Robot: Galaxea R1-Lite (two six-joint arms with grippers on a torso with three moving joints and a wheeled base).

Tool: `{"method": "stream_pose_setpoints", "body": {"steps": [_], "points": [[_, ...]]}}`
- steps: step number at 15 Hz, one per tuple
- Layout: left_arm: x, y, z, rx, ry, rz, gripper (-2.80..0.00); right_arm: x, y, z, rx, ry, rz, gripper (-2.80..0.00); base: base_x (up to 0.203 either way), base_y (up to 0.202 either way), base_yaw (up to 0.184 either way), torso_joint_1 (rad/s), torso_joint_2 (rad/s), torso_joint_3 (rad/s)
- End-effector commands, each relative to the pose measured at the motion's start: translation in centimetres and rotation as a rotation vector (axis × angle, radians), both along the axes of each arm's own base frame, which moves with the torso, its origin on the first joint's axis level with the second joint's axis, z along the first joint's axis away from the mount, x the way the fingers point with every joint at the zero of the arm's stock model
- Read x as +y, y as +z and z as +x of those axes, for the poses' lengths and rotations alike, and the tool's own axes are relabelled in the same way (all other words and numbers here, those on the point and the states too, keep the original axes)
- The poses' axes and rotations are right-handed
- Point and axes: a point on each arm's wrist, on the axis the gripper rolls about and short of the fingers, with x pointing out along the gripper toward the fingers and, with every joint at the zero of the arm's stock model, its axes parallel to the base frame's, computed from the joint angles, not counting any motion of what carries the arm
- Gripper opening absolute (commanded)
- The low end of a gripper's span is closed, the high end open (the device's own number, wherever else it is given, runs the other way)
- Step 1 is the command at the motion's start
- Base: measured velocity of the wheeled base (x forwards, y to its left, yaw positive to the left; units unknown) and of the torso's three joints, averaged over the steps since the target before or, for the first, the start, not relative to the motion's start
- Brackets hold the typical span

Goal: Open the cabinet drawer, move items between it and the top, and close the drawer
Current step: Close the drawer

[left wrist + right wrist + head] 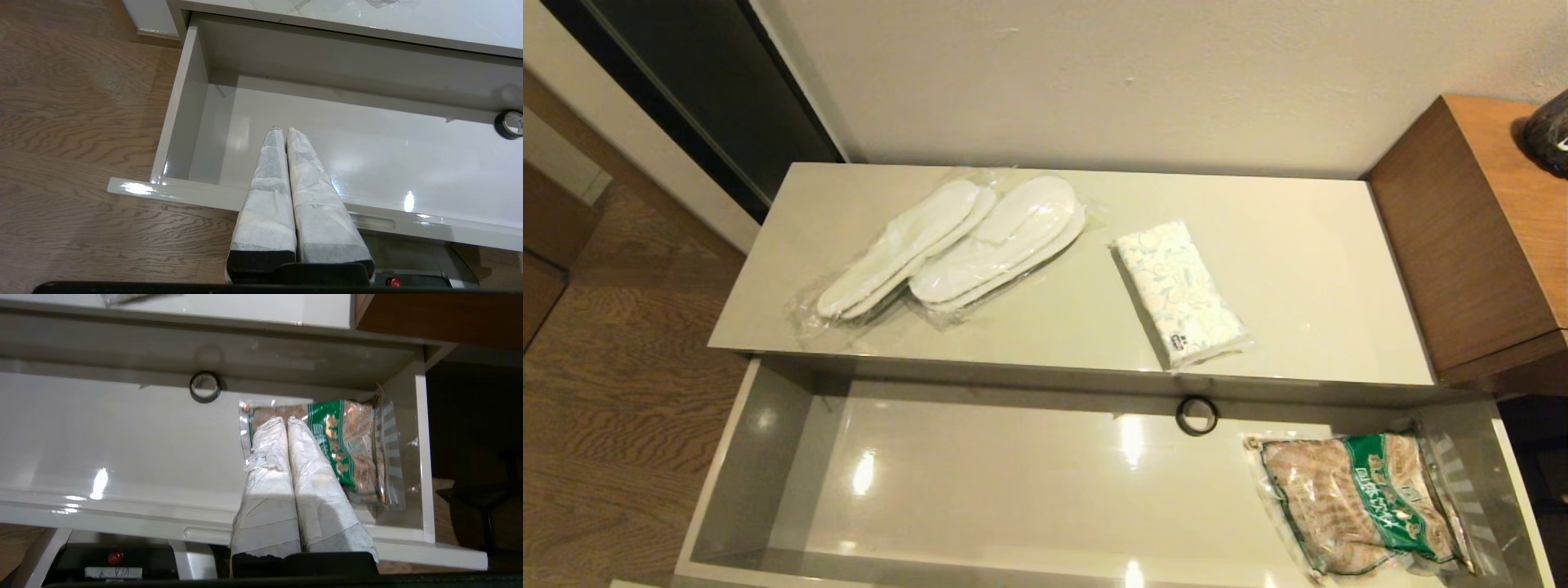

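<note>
Soft tissue pack (1181,294) near cabinet top's (1307,245) front edge, slippers (956,245) toward left end; light, slippery wrap: pinch across middle. Drawer (768,408) open. Left gripper (281,130), right gripper (283,419) clenched, empty.

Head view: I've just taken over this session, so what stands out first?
The cabinet drawer is pulled wide open below the top. On the top lie the wrapped slippers towards the left and the tissue pack to their right. Inside the drawer, a snack bag fills the right end, with a small black ring near the back wall.
</note>
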Motion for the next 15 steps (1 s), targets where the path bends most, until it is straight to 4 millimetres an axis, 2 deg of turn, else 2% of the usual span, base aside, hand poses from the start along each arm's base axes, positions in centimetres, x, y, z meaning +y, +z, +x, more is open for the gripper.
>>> {"method": "stream_pose_setpoints", "body": {"steps": [1,6,8,10,12,13,15], "points": [[0.0,0.0,0.0,0.002,0.001,-0.002,-2.8,0.0,0.1,0.0,-0.006,0.0,-0.005,-2.8,0.0,0.0,0.0,0.0,0.0,0.0],[0.0,0.0,0.0,0.002,0.001,-0.001,-2.8,0.0,0.4,0.0,-0.041,-0.008,0.005,-2.8,0.0,0.0,0.0,0.0,0.0,0.0],[0.0,0.0,0.0,0.002,0.001,-0.001,-2.8,0.0,1.2,-0.3,-0.056,-0.002,0.012,-2.8,0.0,0.0,0.0,0.0,0.0,0.0],[0.0,0.0,0.0,0.002,0.001,-0.002,-2.8,0.1,4.6,-2.3,-0.062,0.056,0.018,-2.8,0.0,0.0,0.0,0.0,0.0,0.0],[0.0,0.0,0.0,0.001,0.001,-0.002,-2.8,0.3,9.7,-6.0,-0.118,0.133,0.019,-2.8,0.0,0.0,0.0,0.0,0.0,0.0],[0.0,0.0,0.0,0.001,0.001,-0.001,-2.8,0.4,12.2,-7.2,-0.124,0.143,0.035,-2.8,0.0,0.0,0.0,0.0,0.0,0.0],[0.0,0.0,0.0,0.002,0.001,-0.002,-2.8,0.5,16.9,-7.3,-0.063,0.113,0.104,-2.8,0.0,0.0,0.0,0.0,0.0,0.0]]}}
